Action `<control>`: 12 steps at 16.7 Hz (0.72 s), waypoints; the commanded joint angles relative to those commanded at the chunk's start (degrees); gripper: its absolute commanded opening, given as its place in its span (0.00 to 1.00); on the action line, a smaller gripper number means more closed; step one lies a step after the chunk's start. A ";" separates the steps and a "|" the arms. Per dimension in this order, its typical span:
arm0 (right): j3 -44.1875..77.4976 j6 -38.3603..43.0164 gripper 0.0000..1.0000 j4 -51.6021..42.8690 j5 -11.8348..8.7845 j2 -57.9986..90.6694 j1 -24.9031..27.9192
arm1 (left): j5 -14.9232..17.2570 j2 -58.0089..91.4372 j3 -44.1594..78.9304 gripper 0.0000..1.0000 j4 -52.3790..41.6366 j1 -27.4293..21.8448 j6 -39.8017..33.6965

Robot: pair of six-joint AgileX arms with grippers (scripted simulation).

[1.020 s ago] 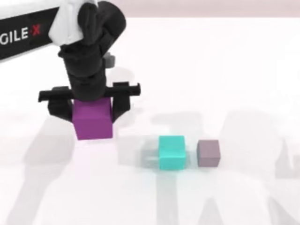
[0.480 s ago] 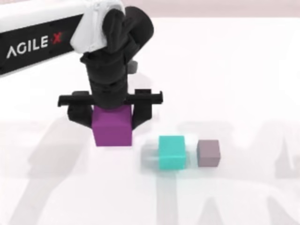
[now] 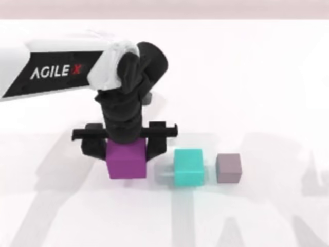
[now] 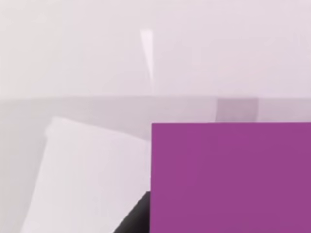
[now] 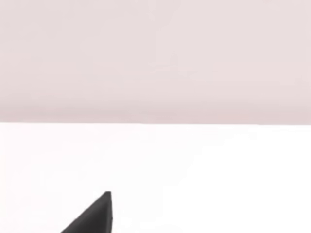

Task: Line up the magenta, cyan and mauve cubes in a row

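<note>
left gripper (image 3: 126,146) clenched on large matte purple-magenta cube (image 3: 126,159), brought just left of mid-sized turquoise-cyan cube (image 3: 188,166) and small greyish-mauve cube (image 3: 229,168), probably to extend that row.

magenta cube (image 4: 228,177) edge-cropped (wrist view)

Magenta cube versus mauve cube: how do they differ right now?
The magenta cube is the larger and vividly coloured; the mauve cube is smaller and dull greyish-purple. The magenta cube sits clamped in the left gripper; the mauve cube stands free. The magenta cube lies left of the cyan cube with a gap, the mauve one close on its right. Both are plain cubes.
</note>
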 joint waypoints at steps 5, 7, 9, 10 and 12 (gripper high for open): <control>0.00 0.00 1.00 0.00 0.00 0.00 0.00 | -0.01 0.25 -0.69 0.00 0.81 -0.06 0.01; 0.00 0.00 1.00 0.00 0.00 0.00 0.00 | -0.01 0.25 -0.69 0.15 0.81 -0.06 0.01; 0.00 0.00 1.00 0.00 0.00 0.00 0.00 | -0.01 0.25 -0.69 0.30 0.81 -0.06 0.01; 0.00 0.00 1.00 0.00 0.00 0.00 0.00 | -0.01 0.25 -0.69 0.38 0.81 -0.06 0.01; 0.00 0.00 1.00 0.00 0.00 0.00 0.00 | -0.01 0.25 -0.69 0.53 0.81 -0.06 0.01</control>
